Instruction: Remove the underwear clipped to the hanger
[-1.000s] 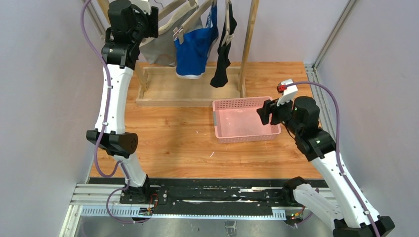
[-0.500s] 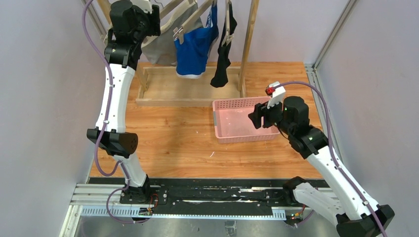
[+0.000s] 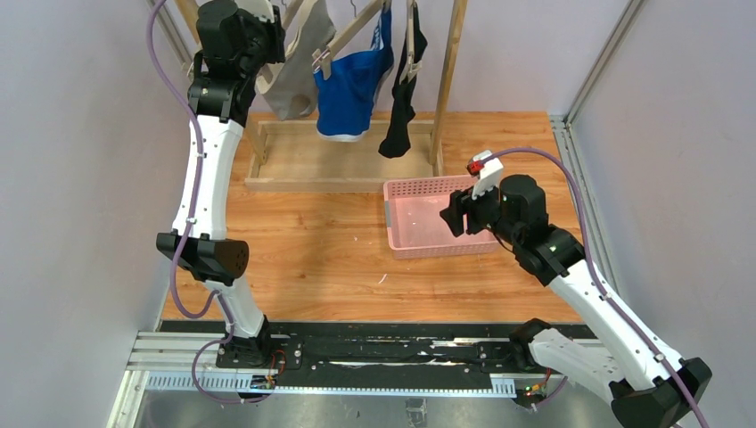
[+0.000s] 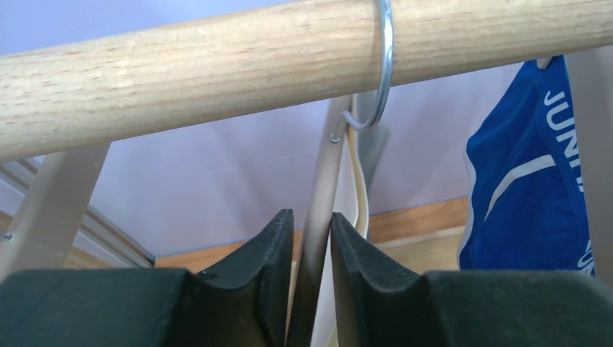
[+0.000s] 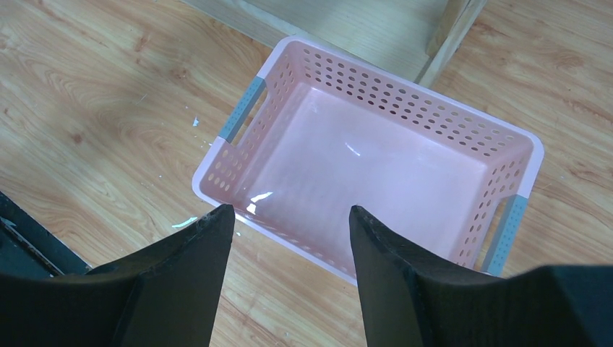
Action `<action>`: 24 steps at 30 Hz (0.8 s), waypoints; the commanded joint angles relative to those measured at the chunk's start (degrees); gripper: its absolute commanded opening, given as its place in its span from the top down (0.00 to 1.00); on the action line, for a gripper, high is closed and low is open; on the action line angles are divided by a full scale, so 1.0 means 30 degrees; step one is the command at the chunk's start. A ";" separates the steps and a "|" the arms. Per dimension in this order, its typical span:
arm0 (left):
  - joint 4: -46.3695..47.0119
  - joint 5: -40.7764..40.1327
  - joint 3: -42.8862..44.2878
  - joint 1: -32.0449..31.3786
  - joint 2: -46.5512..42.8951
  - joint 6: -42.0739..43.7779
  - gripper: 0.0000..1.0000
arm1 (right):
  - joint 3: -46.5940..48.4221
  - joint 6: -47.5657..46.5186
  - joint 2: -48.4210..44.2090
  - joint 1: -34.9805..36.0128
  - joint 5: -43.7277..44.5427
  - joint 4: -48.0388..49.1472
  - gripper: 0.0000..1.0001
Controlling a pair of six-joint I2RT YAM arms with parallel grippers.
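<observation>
The right gripper (image 5: 289, 215), spread and empty, is being held still over the pink perforated plastic basket (image 5: 405, 108) while the left gripper (image 4: 312, 223) is being shut on the pale wooden hanger (image 4: 316, 184) holding the light grey fabric briefs (image 3: 290, 89), far left, so the hanger risks being dragged down.

Pale lilac walls (image 3: 71, 178) are closing in on the left and right of the frame, the wooden tabletop (image 3: 312, 241) is filling the centre, and an aluminium rail (image 3: 357, 387) is running along the bottom under soft, even light.
</observation>
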 commanded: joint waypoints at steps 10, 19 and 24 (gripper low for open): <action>0.0388 0.0895 -0.0436 0.0128 -0.0369 -0.0499 0.92 | -0.0179 0.0081 -0.0183 0.0668 0.0795 0.0531 0.39; 0.0769 0.1215 -0.0638 0.0128 -0.0452 -0.0781 1.00 | -0.0486 -0.0067 -0.0270 0.0760 0.1097 0.0426 0.39; 0.2026 0.1433 -0.1274 0.0128 -0.0887 -0.0579 1.00 | -0.0726 0.0032 -0.0207 0.0811 0.1196 0.0557 0.39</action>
